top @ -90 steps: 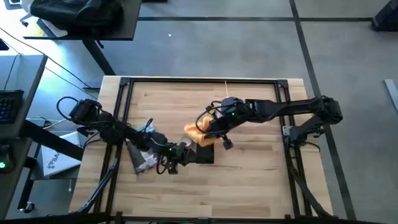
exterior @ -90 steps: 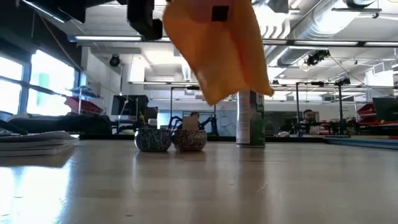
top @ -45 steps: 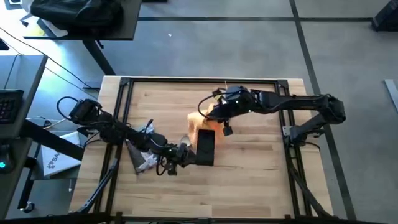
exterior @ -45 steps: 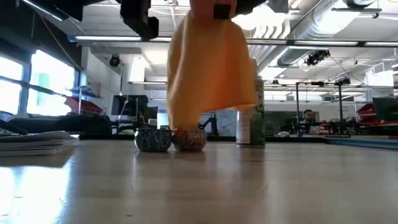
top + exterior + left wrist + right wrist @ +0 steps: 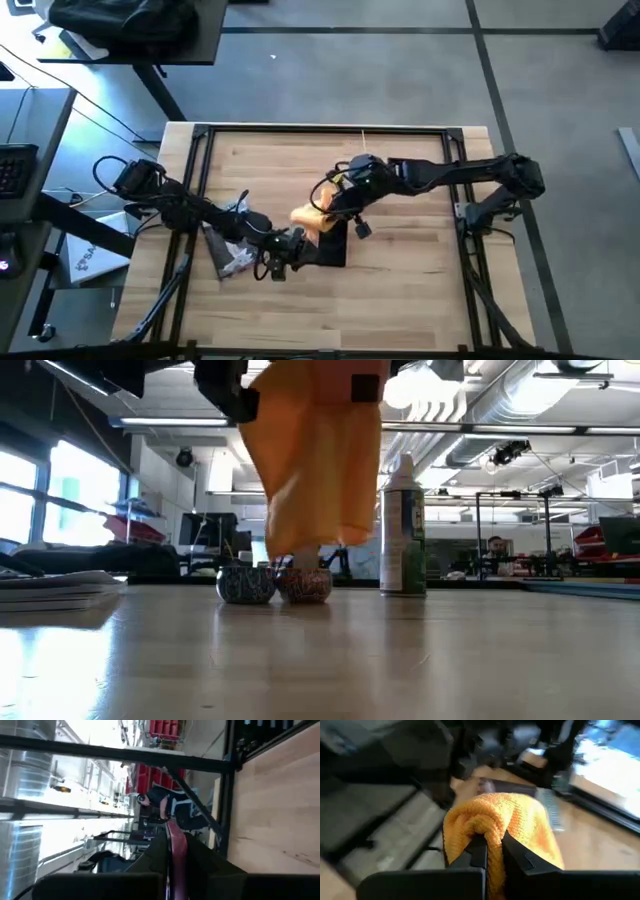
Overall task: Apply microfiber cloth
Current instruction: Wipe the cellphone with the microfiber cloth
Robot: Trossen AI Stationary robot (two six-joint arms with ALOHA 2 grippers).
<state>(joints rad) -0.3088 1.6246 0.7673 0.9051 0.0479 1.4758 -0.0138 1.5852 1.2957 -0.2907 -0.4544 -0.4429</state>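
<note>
Microfiber cloth (image 5: 500, 820) in right claw (image 5: 492, 851)

Two matte-black, slender jointed robot arms: the left arm (image 5: 190, 212) trails looping black cables at 9 o'clock; the right arm (image 5: 455, 174) has a bulkier rounded elbow joint at 3 o'clock.

Open-plan lab: exposed ceiling ducts (image 5: 520, 405), equipment benches (image 5: 560, 565).

The left gripper (image 5: 175, 870) has its two dark fingers (image 5: 155, 857) pressed against a thin pinkish-red strip (image 5: 176, 851) standing edge-on between them. Beyond lies the light wooden table (image 5: 272, 815), its far edge bordered by a black metal frame (image 5: 231, 785). A seated person (image 5: 162, 802) shows in the room behind.
</note>
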